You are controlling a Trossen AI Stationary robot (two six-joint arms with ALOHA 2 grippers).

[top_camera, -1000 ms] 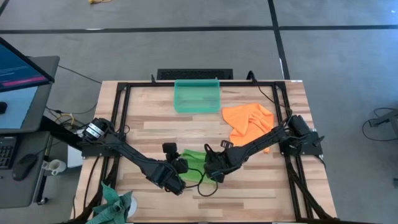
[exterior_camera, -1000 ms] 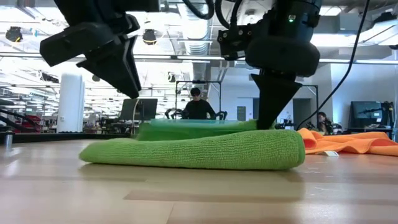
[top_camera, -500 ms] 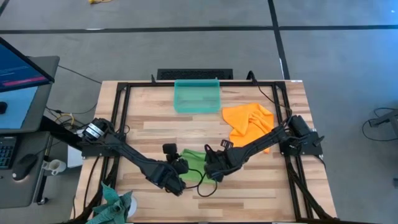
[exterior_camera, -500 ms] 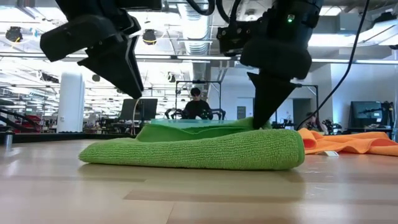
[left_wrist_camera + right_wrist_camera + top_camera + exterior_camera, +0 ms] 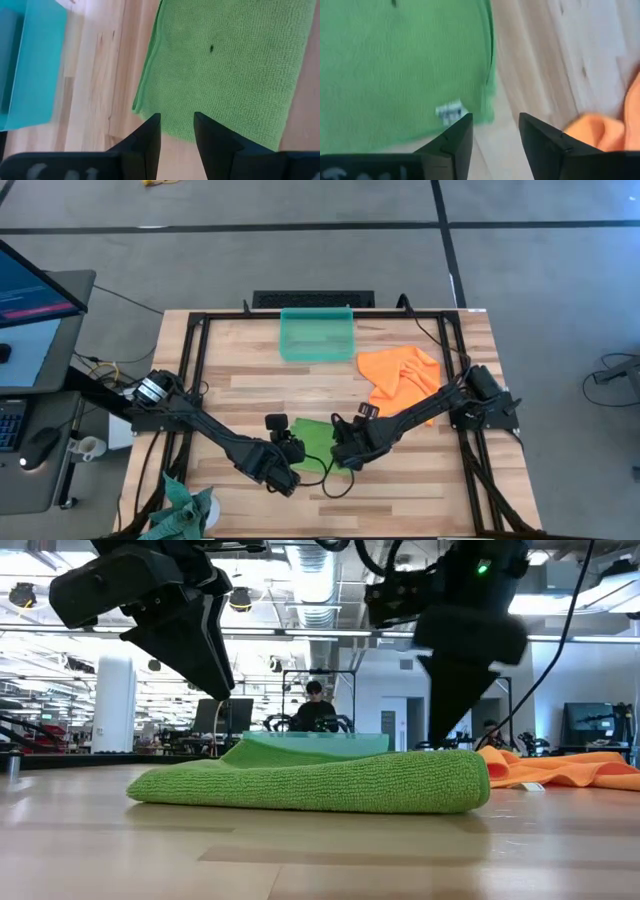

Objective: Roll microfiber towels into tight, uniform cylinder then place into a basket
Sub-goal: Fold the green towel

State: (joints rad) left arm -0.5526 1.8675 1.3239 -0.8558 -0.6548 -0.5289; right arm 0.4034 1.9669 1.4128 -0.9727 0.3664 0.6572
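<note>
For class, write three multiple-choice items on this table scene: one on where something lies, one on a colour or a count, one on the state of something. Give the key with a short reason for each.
1. Where does the basket stand?
A. at the table's far edge, middle
B. on the green towel
C. on the floor

2. What colour is the towel lying between the two grippers?
A. orange
B. lime green
C. white

3. How does the right gripper stand?
A. shut on the orange towel
B. open, holding nothing
C. shut on the basket

Key:
1 A, the high view shows the basket at the far edge, apart from both towels.
2 B, the green towel lies folded flat under the left gripper and the right gripper; the orange towel lies crumpled to the right.
3 B, the right wrist view shows a clear gap between its fingers, with nothing in it.
</note>
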